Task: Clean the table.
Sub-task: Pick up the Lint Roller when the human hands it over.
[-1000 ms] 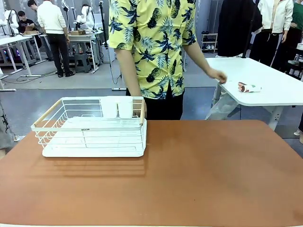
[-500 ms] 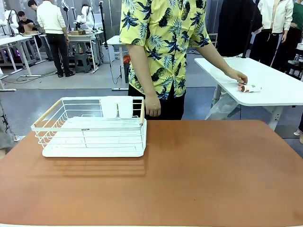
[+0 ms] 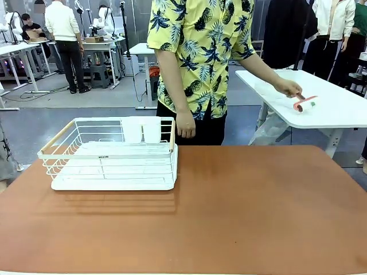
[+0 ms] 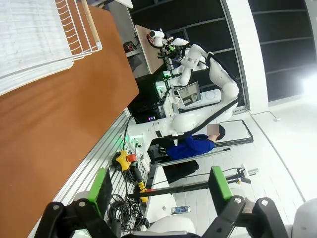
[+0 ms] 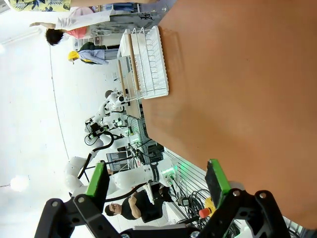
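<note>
Reddish-brown counter point(image 3: 258, 217) takes the whole lower part of the front view. At its far edge stands a person point(image 3: 198, 51) in a yellow leaf-print shirt. A white dish rack point(image 3: 114, 184) sits near the far left corner of the counter, with two white cups point(image 3: 142, 130) upright at its back wall. The left wrist view gives the left pincer point(image 4: 158, 186), its jaws wide apart with nothing between them, outside the counter's near edge. The right wrist view gives the right pincer point(image 5: 156, 181), spread wide and holding nothing. The front view adds the person's hand point(image 3: 288, 87), which holds a small red-and-white wrapper at a white side table point(image 3: 344, 117).
</note>
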{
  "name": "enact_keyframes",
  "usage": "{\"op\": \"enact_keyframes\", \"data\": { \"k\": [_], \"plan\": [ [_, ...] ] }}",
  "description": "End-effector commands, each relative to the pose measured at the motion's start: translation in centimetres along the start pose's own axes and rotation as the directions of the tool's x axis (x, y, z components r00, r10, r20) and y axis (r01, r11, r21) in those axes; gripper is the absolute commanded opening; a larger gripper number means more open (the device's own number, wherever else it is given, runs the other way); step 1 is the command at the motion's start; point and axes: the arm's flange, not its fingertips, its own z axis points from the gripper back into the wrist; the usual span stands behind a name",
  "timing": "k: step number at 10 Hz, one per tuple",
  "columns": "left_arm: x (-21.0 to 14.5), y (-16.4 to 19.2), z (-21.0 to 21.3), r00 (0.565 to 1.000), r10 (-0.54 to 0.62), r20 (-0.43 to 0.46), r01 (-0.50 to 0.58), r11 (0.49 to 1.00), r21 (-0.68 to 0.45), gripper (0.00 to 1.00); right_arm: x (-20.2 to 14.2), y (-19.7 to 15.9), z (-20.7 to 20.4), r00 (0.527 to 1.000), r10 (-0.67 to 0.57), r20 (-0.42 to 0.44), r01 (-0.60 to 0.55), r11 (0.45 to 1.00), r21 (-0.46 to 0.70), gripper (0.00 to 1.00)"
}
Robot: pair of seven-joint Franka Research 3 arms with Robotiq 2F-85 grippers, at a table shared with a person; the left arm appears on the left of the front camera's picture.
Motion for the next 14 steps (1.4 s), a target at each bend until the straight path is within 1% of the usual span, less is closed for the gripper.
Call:
{"op": "enact_keyframes", "data": {
  "k": [1,14],
  "plan": [
    [-0.13,-0.06,0.21,1.0,-0.002,0.005,0.002,1.0,0.0,1.0,-0.04,0.09,0.07,1.0,0.001,0.002,-0.001,1.0,0.0,1.0],
    [-0.13,-0.06,0.21,1.0,-0.002,0.005,0.002,1.0,0.0,1.0,-0.04,0.09,0.07,1.0,0.001,0.002,-0.001,1.0,0.0,1.0]
  ]
}}
